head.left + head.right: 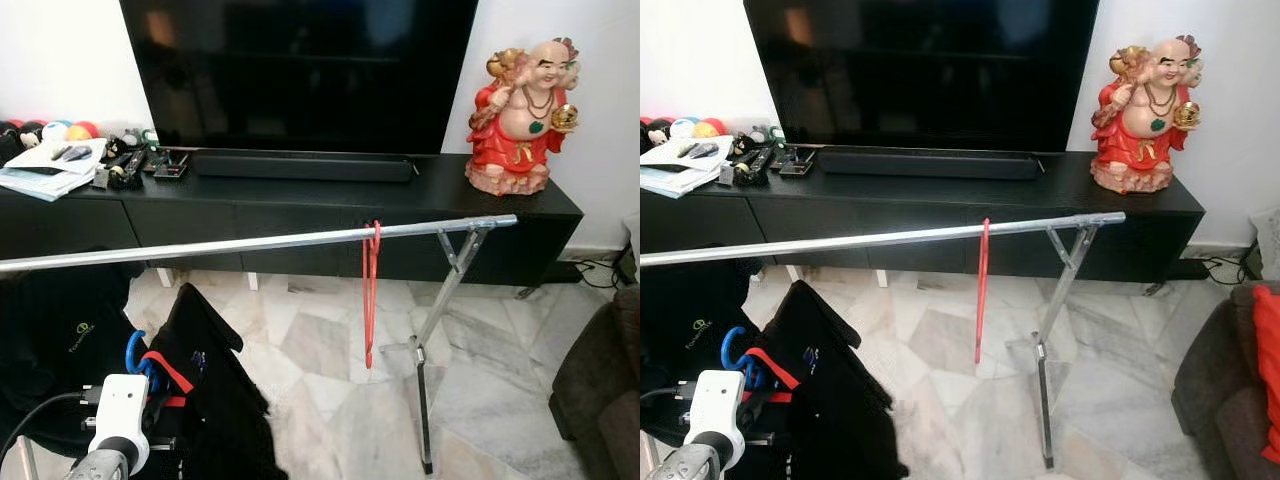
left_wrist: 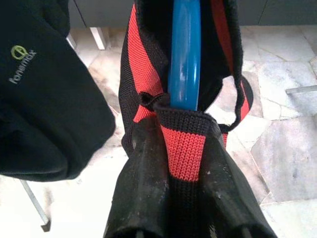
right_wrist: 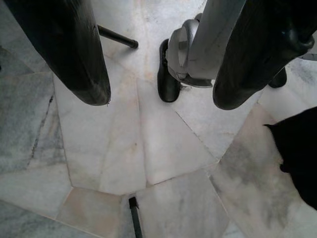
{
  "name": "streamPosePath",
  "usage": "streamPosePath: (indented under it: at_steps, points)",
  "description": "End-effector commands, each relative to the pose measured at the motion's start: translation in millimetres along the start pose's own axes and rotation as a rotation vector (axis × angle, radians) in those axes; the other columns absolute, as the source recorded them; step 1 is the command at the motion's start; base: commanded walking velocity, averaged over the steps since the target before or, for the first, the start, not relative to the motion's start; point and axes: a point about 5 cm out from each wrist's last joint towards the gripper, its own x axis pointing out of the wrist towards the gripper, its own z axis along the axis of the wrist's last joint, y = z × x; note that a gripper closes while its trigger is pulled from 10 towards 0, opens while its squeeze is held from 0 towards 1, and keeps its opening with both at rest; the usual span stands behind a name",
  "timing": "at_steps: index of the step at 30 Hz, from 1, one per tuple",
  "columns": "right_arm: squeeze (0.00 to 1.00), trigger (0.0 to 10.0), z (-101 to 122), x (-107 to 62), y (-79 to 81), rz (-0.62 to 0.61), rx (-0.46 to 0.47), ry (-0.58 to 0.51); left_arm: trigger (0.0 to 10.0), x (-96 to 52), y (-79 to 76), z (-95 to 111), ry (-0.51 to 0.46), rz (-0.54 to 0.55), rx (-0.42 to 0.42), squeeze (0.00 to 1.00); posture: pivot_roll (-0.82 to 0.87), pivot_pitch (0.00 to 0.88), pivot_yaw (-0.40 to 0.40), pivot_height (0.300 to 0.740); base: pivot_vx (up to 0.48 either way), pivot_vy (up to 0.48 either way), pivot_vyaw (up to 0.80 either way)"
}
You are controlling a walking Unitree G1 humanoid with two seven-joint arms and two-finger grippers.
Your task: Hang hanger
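Observation:
A blue hanger (image 2: 184,54) carries a black garment with red knit trim (image 2: 141,64). My left gripper (image 2: 183,171) is shut on the hanger's upper part, through the red-and-black collar. In the left eye view the blue hanger (image 1: 134,350) and the black garment (image 1: 215,400) sit low at the left, below the silver rail (image 1: 250,243). A red hanger (image 1: 371,290) hangs on the rail towards its right end. My right gripper (image 3: 158,99) hangs open over the marble floor, with nothing between its fingers (image 3: 74,54).
A black shirt with a green logo (image 1: 60,340) hangs from the rail's left part. The rack's crossed legs (image 1: 440,300) stand at the right. Behind are a black TV console (image 1: 300,205), a TV and a red statue (image 1: 520,110). A dark sofa (image 1: 600,390) is at the right.

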Motion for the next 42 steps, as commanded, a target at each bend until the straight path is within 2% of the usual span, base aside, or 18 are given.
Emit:
streamPosePath:
  at_steps: [1, 9, 17, 19, 22, 23, 30, 33, 36, 42]
  points:
    - [0.00, 10.0, 2, 0.7, 1.8, 0.006, 0.009, -0.001, 10.0, 1.6, 1.0, 15, -0.072, -0.007, 0.008, 0.00, -0.02, 0.000, 0.019, 0.740, 0.382, 0.000, 0.00]
    - [0.00, 10.0, 2, 0.8, 1.8, 0.003, 0.009, -0.001, 10.0, 2.0, -4.6, 16, -0.086, -0.047, -0.003, 0.00, -0.02, 0.000, 0.018, 0.740, 0.340, 0.000, 0.00]
    - [0.00, 10.0, 3, 0.8, 1.0, 0.001, 0.002, 0.000, 10.0, -1.6, -14.4, 19, -0.052, -0.240, 0.057, 0.00, -0.01, 0.000, 0.015, 0.740, 0.000, 0.000, 0.00]
    - [0.00, 10.0, 4, 0.8, 0.4, 0.000, -0.004, 0.001, 10.0, -3.3, -24.2, 21, -0.024, -0.363, 0.169, 0.00, -0.01, 0.000, 0.012, 0.740, 0.000, 0.000, 0.00]
    - [0.00, 10.0, 4, 0.9, 0.6, -0.002, -0.003, -0.001, 10.0, -4.6, -30.8, 24, -0.017, -0.436, 0.202, 0.00, -0.02, 0.000, 0.013, 0.740, 0.000, 0.000, 0.00]
    - [0.00, 10.0, 4, 1.0, 0.5, -0.003, -0.002, -0.002, 10.0, -4.0, -33.0, 29, -0.023, -0.463, 0.236, 0.00, -0.02, 0.000, 0.013, 0.740, 0.000, 0.000, 0.00]
    - [0.00, 10.0, 6, 1.3, 0.6, -0.010, -0.003, -0.005, 10.0, 10.2, -32.1, 54, -0.093, -0.438, 0.270, 0.00, -0.02, 0.000, 0.006, 0.740, 0.000, 0.000, 0.00]
    - [0.00, 10.0, 7, 1.5, 0.6, -0.012, -0.005, -0.005, 10.0, 25.6, -34.6, 63, -0.093, -0.402, 0.315, 0.00, -0.02, 0.000, 0.001, 0.740, 0.000, 0.000, 0.00]
    - [0.00, 10.0, 8, 1.7, 1.2, -0.012, -0.002, -0.006, 10.0, 36.7, -36.9, 70, -0.093, -0.369, 0.307, 0.00, -0.03, 0.000, 0.008, 0.740, 0.000, 0.000, 0.00]
    - [0.00, 10.0, 8, 1.7, 1.3, -0.016, 0.006, -0.009, 10.0, 45.1, -36.3, 69, -0.059, -0.328, 0.332, 0.00, -0.04, 0.000, 0.008, 0.740, 0.000, 0.000, 0.00]
